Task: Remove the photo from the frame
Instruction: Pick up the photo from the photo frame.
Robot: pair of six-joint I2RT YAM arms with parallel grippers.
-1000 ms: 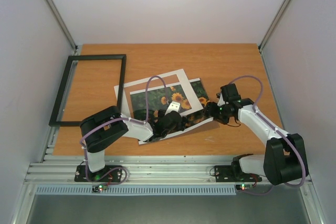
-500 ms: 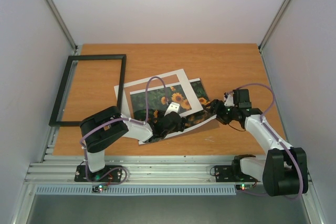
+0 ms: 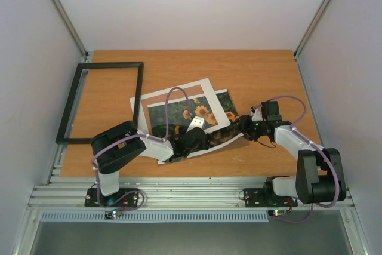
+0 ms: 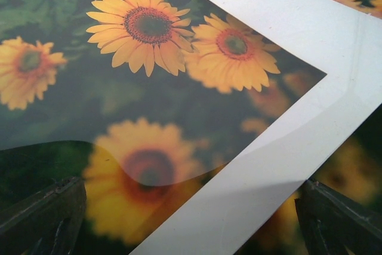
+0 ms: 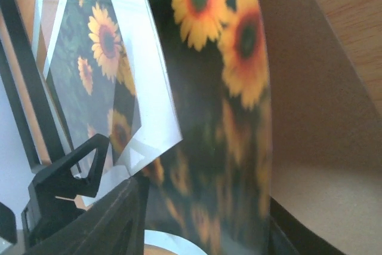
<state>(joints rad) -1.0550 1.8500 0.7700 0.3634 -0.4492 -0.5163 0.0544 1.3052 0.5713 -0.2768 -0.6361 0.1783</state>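
The photo (image 3: 197,111) of sunflowers lies mid-table, outside the frame, with a white mat (image 3: 173,89) askew over it. The empty black frame (image 3: 110,64) rests flat at the far left. My left gripper (image 3: 203,137) hovers low over the photo's near part, open; in the left wrist view its fingers (image 4: 48,207) straddle the mat's corner (image 4: 286,141) and the photo (image 4: 119,88). My right gripper (image 3: 240,126) is at the photo's right edge, which is slightly raised. In the right wrist view the photo (image 5: 221,117) fills the gap of my right gripper (image 5: 203,213), half open and closing.
A brown backing board (image 5: 322,123) lies under the photo's right side. White walls close in the table left, right and back. Both arm bases sit at the near edge, and purple cables loop above each wrist.
The right arm drew back to the right, then returned to the photo's right edge, and its jaws have narrowed. The left arm, mat and frame have not moved.
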